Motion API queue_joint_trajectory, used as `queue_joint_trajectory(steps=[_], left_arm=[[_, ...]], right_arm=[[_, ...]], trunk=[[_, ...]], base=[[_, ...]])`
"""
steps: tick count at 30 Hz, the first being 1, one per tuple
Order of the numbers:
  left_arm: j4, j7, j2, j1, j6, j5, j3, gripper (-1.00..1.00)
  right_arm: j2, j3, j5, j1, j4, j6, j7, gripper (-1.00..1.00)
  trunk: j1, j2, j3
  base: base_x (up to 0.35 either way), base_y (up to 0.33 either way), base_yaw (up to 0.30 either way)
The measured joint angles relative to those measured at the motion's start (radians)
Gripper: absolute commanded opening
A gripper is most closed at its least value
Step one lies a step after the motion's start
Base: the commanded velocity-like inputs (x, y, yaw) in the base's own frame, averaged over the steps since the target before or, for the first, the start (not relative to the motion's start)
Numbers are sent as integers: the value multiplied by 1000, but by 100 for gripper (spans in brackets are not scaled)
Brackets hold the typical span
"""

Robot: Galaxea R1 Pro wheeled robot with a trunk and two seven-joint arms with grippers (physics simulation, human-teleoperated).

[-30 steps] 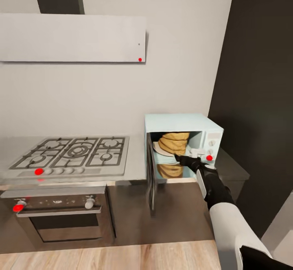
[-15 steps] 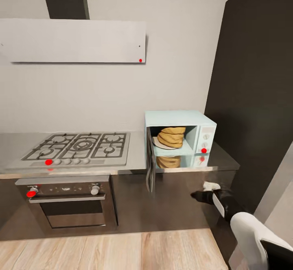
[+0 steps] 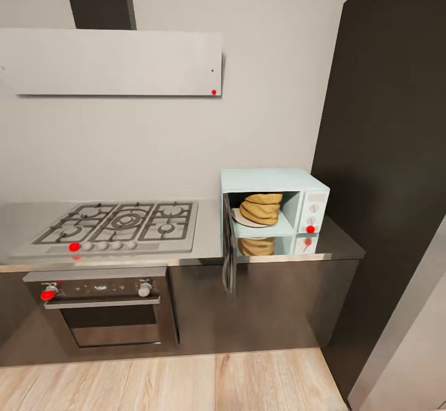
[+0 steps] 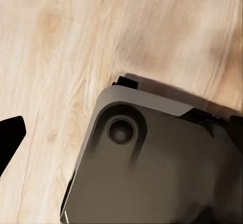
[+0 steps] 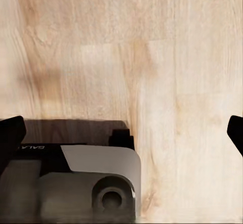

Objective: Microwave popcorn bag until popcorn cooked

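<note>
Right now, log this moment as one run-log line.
popcorn bag: inside microwave, on turntable | microwave door: open | countertop: holds microwave | next: shut door, probably

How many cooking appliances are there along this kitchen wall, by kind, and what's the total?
Gas hob: 1
Black oven: 1
Microwave, door open, popcorn bag inside: 1
Hood: 1
Total: 4

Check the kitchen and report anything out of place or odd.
The microwave on the countertop stands with its door swung wide open. The popcorn bag sits inside, leaning rather than upright. Nothing looks spilled or damaged.
</note>
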Motion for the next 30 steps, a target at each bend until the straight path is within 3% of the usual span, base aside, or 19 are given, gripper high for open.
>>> queue_joint_trajectory(steps=[4,9,13,18,30], left_arm=[[21,-4,3,0,1,5,-1,100],[143,-5,4,0,-10,-3,-1,100],[156,-5,4,0,-11,-6,-1,100],[158,-5,4,0,-11,-7,-2,100],[146,-3,6,0,-9,-6,0,100]], right_arm=[[-1,-1,-6,99,0,-88,-2,100],[1,-3,-8,227,-2,-203,-2,100],[0,-4,-7,278,-2,-223,-3,100],[-1,-5,-6,294,-2,-260,-4,100],[-3,-7,-7,295,-2,-266,-4,100]], trunk=[[0,0,0],[0,0,0],[0,0,0],[0,0,0],[0,0,0]], base=[[0,0,0],[0,0,0],[0,0,0],[0,0,0],[0,0,0]])
